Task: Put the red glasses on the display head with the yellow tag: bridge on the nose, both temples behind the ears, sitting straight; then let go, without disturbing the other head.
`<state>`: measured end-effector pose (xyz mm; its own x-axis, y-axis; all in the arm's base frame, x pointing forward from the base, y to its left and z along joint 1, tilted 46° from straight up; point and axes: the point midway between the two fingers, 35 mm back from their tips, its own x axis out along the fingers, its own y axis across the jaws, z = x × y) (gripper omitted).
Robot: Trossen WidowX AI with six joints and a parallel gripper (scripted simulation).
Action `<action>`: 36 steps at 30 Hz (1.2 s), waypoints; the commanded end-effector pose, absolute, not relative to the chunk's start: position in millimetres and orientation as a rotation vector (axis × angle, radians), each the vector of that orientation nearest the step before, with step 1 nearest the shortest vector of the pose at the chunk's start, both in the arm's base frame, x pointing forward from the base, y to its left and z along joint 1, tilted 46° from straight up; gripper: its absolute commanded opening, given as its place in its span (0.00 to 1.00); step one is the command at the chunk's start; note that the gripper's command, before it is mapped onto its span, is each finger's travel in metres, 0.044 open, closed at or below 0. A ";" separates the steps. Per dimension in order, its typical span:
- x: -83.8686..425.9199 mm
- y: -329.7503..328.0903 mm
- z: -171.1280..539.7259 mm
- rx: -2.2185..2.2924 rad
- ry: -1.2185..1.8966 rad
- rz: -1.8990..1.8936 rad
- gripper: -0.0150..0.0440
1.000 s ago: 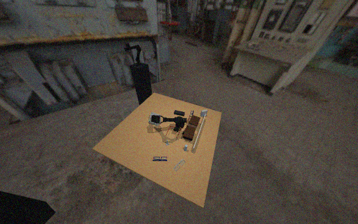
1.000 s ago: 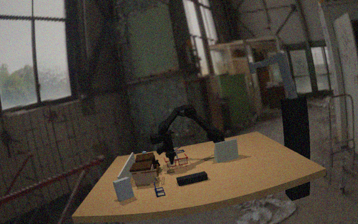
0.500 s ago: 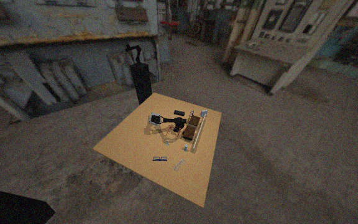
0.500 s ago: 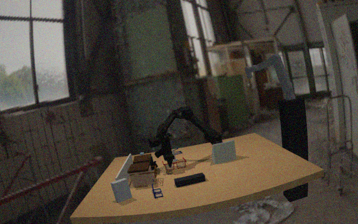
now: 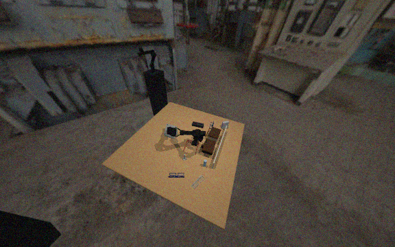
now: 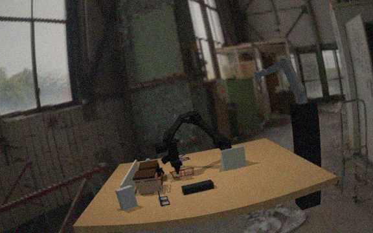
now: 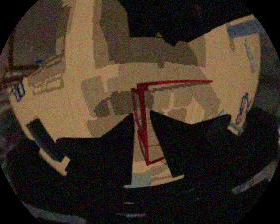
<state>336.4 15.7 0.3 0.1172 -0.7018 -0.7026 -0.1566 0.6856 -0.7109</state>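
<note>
The red glasses (image 5: 186, 145) (image 6: 189, 168) (image 7: 176, 82) are low over or on the table beside the two display heads; contact with the table cannot be made out. My gripper (image 5: 195, 143) (image 6: 178, 171) (image 7: 141, 115) points down at them and is slightly open. Part of the red frame shows in the gap between its fingers in the wrist view, not clamped. One brown-topped head (image 5: 209, 146) (image 6: 149, 186) stands beside the other head (image 5: 214, 132) (image 6: 149, 164). Neither head wears the red glasses. The yellow tag cannot be made out, so I cannot tell which head has it.
A black case (image 5: 197, 124) (image 6: 197, 187) lies near the arm. A long white board (image 5: 220, 144) (image 6: 129, 175) stands behind the heads. Grey panels (image 6: 233, 158) (image 6: 126, 197) stand upright. Dark blue glasses (image 5: 176, 175) lie apart, and a small cylinder (image 5: 205, 163) stands near the heads.
</note>
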 end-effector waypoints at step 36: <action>329.6 52.4 35.3 -0.779 1.424 -0.453 0.59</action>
